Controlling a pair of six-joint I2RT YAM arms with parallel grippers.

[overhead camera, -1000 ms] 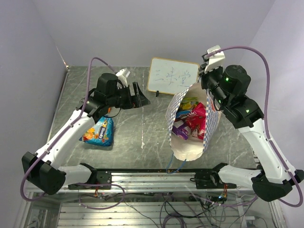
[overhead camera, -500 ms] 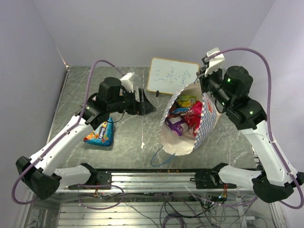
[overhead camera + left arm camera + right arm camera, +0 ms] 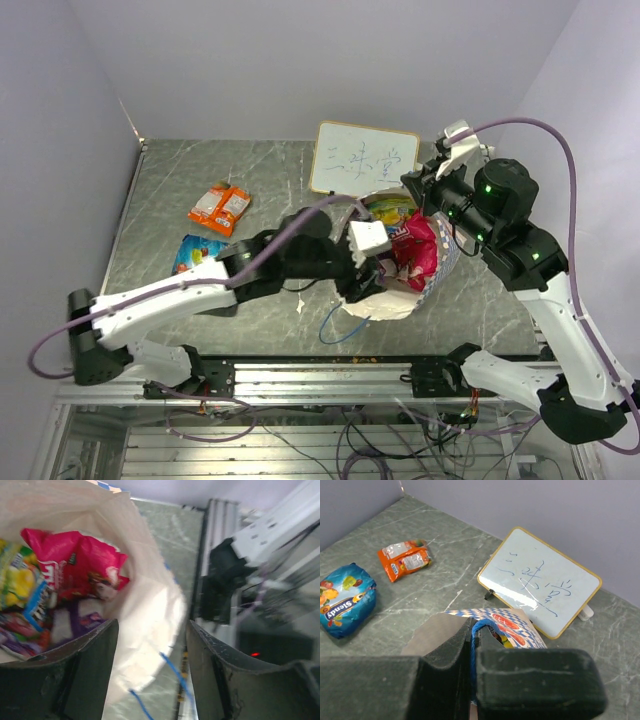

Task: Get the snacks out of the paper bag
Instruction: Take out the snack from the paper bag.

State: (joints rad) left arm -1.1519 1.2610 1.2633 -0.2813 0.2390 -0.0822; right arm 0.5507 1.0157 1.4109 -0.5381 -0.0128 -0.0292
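My left gripper (image 3: 152,627) spread wide at the mouth of the paper bag (image 3: 150,597), pink packet (image 3: 75,560) and yellow-green packet (image 3: 17,580) inside, my right gripper (image 3: 472,645) pinching its blue cord handle, blue packet (image 3: 192,250) and orange packet (image 3: 220,205) out on the table (image 3: 280,180)

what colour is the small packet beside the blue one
The small crinkly packet is orange; clearest in right wrist view.

Overhead, 2 wrist close-ups, common: bag (image 3: 395,303)
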